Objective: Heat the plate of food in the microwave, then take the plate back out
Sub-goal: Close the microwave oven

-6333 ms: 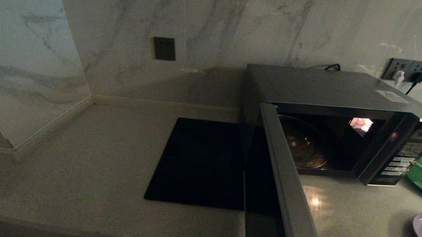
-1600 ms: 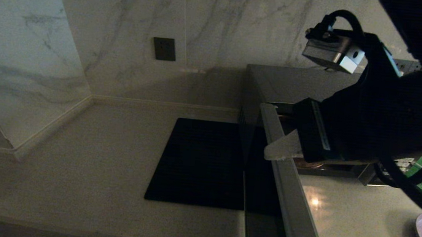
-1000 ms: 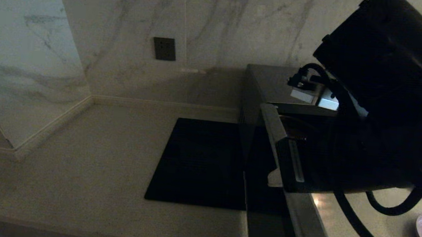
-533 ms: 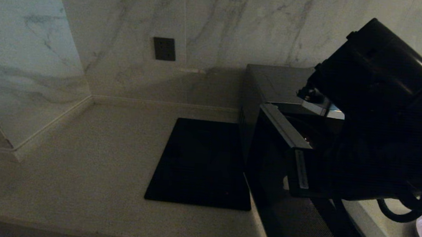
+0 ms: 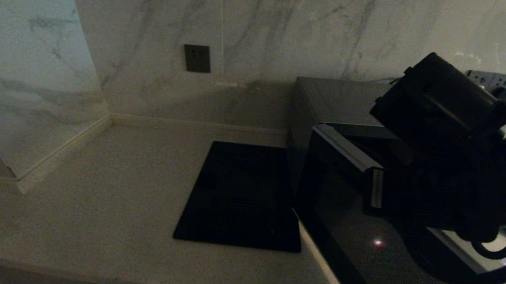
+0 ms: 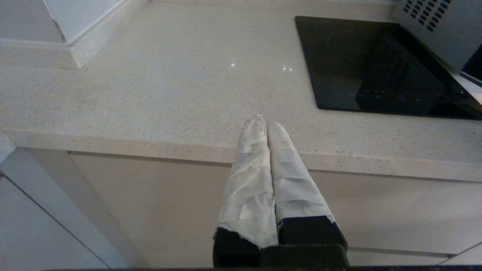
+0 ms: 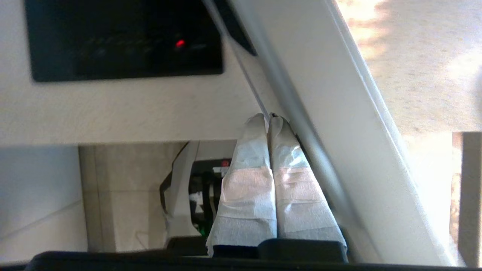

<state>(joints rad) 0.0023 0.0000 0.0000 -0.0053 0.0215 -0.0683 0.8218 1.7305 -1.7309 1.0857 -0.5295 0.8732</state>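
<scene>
- Swung further toward the microwave [image 5: 329, 103] body since half a second ago, the door [image 5: 363, 243] now stands half closed.
- Right gripper [image 7: 269, 117], fingers pressed together and empty, rests against the door's edge.
- Left gripper [image 6: 265, 122], clenched empty, hangs over the counter [image 6: 169, 86] edge near the black slab [image 5: 241, 196].
- Plate of food is hidden behind the right arm.

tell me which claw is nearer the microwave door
Right. The right claw is shut against the microwave door; the left claw, also shut, hangs over the counter edge, apart from it.
</scene>
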